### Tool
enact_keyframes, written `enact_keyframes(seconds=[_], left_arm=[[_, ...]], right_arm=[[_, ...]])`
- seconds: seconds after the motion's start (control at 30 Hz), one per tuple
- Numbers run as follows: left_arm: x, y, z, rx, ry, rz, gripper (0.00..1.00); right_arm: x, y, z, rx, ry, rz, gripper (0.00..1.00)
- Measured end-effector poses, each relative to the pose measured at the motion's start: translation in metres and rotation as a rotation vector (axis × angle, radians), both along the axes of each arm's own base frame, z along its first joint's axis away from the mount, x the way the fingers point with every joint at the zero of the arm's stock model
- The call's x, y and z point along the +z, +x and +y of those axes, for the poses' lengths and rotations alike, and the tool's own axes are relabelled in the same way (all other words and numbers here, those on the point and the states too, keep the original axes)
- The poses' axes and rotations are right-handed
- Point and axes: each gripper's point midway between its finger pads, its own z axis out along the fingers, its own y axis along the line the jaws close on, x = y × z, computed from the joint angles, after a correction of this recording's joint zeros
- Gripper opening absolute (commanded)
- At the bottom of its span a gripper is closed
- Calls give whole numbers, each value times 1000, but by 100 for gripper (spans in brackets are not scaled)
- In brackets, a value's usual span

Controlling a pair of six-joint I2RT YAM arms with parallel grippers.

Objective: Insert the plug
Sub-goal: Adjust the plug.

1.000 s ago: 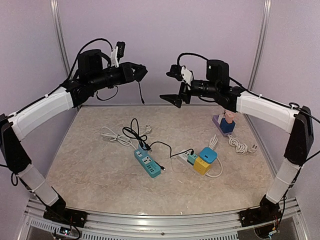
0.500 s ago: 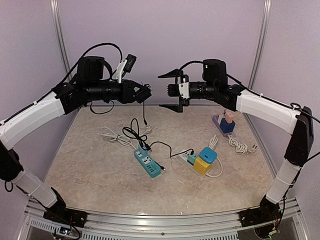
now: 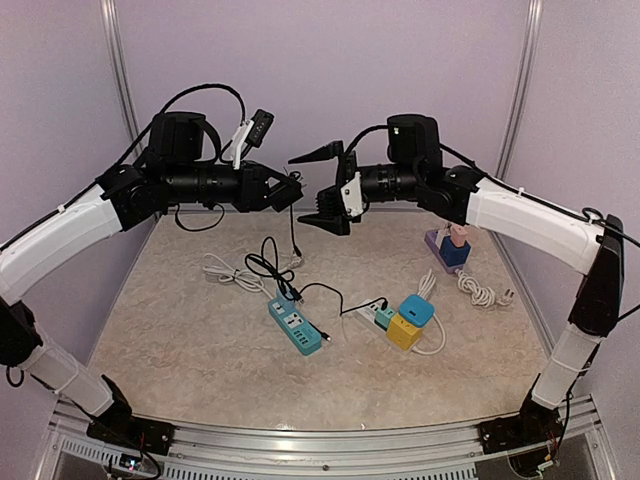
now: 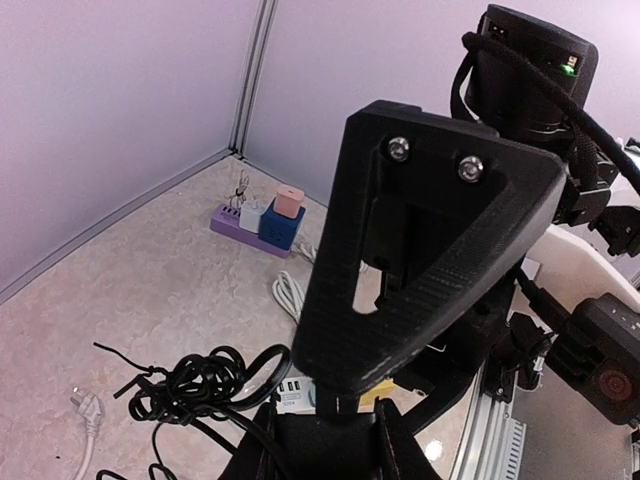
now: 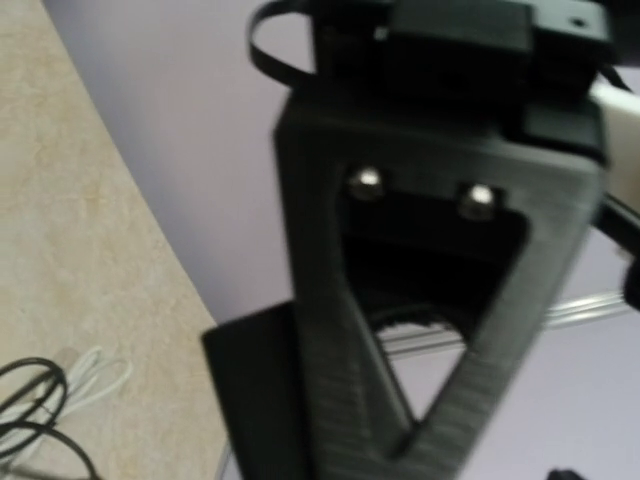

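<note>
While left tool (image 3: 289, 191) pinches narrow on black lead (image 3: 294, 232), plug end hanging free below the pinch, high above counter (image 3: 180, 340), right tool (image 3: 298, 189) gapes wide, empty, just beside. Teal power strip (image 3: 295, 328) lies below. Insertion not begun.

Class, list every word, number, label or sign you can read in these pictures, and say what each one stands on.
No text can be read in any view.
Teal strip: any print by its sockets is too small to read.
Red ring on an arm joint, left wrist view: a mark only, with no letters that can be made out.
Right wrist view: blurred, nothing printed shows.
</note>
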Motion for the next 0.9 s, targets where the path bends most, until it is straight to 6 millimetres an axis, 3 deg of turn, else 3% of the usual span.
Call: enact_keyframes(seconds=[0.17, 0.47, 0.9], left_arm=[[0, -6, -3, -32, -6, 6, 0], [-6, -10, -5, -52, 3, 21, 0], [-13, -17, -7, -89, 14, 49, 0]], right_arm=[[-2, -2, 4, 14, -24, -13, 88], [-8, -5, 12, 41, -42, -16, 59], [-10, -17, 17, 78, -52, -12, 51]])
